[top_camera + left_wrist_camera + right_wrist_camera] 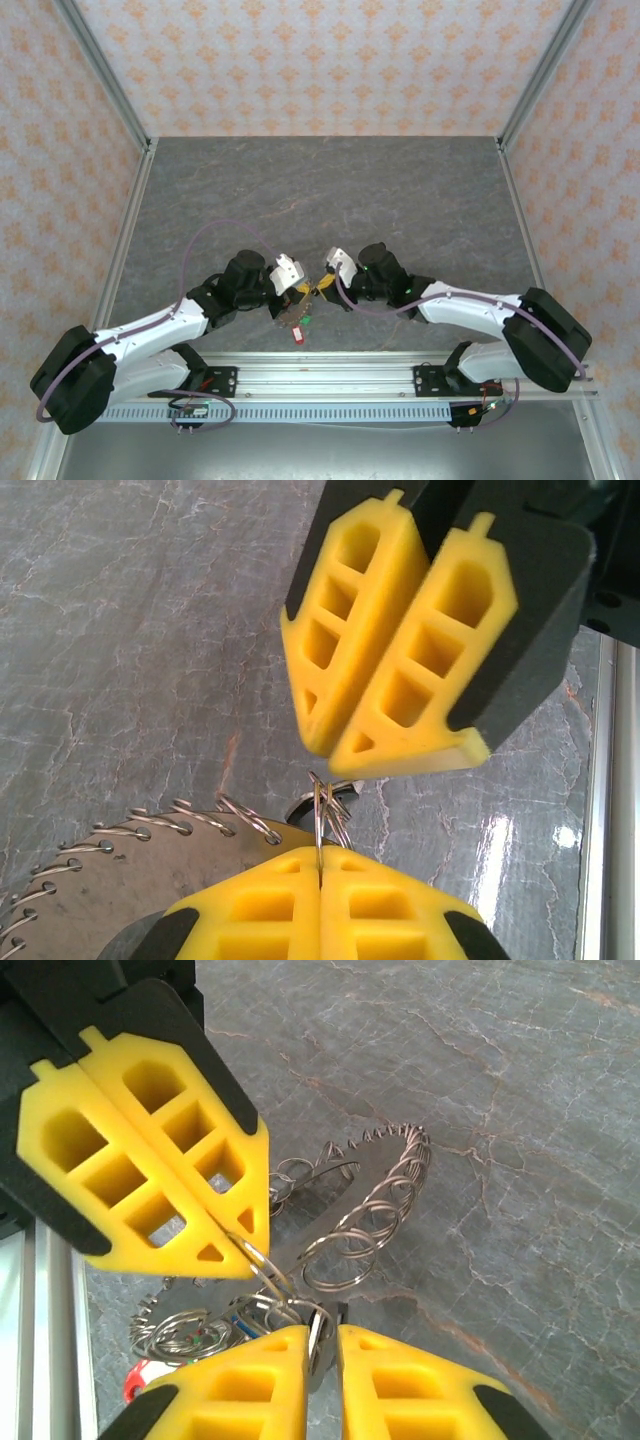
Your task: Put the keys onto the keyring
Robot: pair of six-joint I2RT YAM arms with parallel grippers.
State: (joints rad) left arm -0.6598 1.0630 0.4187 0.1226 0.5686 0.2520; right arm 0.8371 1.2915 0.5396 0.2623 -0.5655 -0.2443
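At lower centre of the top view, the left gripper (296, 291) and right gripper (325, 284) meet tip to tip over the surface (330, 190). The left gripper is pressed together on the keyring (150, 828) wire, whose ribbed arc trails left. The right gripper's jaws are slightly parted around key metal. The keys (195, 1330) dangle just below.

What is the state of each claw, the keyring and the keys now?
Keyring: gripped at one edge.
Left claw: shut on the keyring.
Right claw: slightly parted; whether it grips anything is unclear.
Keys: bunched below the claws.
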